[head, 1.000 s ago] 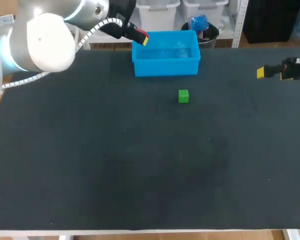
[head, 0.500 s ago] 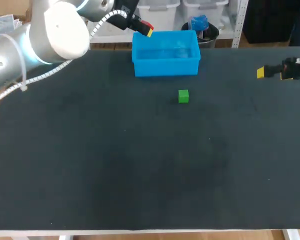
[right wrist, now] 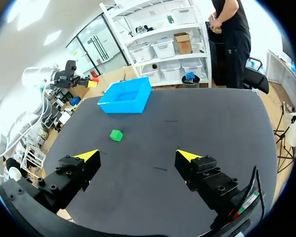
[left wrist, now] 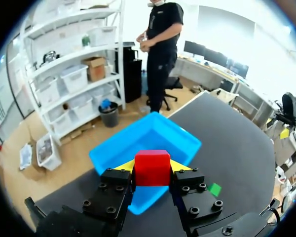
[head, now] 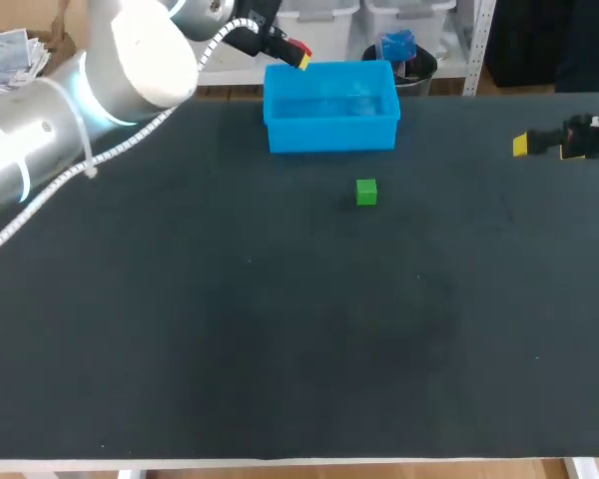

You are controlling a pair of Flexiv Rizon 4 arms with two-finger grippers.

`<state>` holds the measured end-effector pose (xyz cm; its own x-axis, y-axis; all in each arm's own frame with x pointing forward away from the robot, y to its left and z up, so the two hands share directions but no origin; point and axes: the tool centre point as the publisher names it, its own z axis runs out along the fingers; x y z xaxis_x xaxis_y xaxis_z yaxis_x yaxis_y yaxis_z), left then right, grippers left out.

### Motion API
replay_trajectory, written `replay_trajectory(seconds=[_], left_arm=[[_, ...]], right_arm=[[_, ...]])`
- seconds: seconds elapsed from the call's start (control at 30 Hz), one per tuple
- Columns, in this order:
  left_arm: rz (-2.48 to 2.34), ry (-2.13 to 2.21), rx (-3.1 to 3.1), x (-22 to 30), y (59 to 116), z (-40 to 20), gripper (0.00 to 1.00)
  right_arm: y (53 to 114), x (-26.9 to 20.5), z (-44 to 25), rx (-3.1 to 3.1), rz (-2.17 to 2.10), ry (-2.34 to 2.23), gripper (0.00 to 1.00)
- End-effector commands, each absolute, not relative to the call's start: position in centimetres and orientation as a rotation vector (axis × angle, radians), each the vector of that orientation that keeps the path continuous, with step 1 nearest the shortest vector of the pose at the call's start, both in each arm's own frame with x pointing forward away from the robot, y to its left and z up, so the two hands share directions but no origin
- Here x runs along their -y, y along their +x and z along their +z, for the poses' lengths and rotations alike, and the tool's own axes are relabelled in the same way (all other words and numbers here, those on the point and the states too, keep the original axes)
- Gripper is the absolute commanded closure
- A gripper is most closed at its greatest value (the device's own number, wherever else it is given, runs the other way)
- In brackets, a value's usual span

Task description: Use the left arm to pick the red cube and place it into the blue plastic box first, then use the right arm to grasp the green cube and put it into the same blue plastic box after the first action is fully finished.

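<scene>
Closest to me the black worktop (head: 280, 349) carries nothing of the task. A little beyond its middle the green cube (head: 366, 192) sits alone on the worktop, in front of the blue plastic box (head: 330, 134) and apart from it, so I judge that the second half of the job is not yet started. My right end effector (right wrist: 138, 155) hangs above the right side of the worktop, well apart from the green cube. Its two yellow-tipped fingers are spread wide with nothing between them, and only the last part of that arm enters the head view, lying almost level and pointing toward the middle. Farther on, the blue plastic box stands near the far edge, and I see no cube inside it. The red cube (left wrist: 152, 168) is clamped between the yellow tips of my left end effector (head: 299, 55), one finger on each side, and is lifted off the worktop. The pick is therefore done, and the release into the box is what is left of the first step. The left arm comes in from the left, its large elbow raised high, and reaches to the far left corner of the box with the wrist tilted down. From the left wrist camera the open box lies just ahead of and below the fingers. I cannot tell if the cube is already fully over the opening.
</scene>
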<state>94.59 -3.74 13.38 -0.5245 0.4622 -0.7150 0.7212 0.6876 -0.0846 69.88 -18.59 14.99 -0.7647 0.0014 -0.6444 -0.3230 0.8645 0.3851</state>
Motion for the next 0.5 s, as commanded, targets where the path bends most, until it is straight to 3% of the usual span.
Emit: replay_trajectory(seconds=[0.03,0.5], left_arm=[[-0.513,0.927,-2.23,4.4,96.6,12.5,1.0],[-0.549,0.93,-2.303,5.4,98.5,9.0,1.0]], right_arm=[[69.9,18.5,15.0,-2.372,0.636,-0.231,0.0],[69.9,18.5,15.0,-2.372,0.636,-0.231,0.0]])
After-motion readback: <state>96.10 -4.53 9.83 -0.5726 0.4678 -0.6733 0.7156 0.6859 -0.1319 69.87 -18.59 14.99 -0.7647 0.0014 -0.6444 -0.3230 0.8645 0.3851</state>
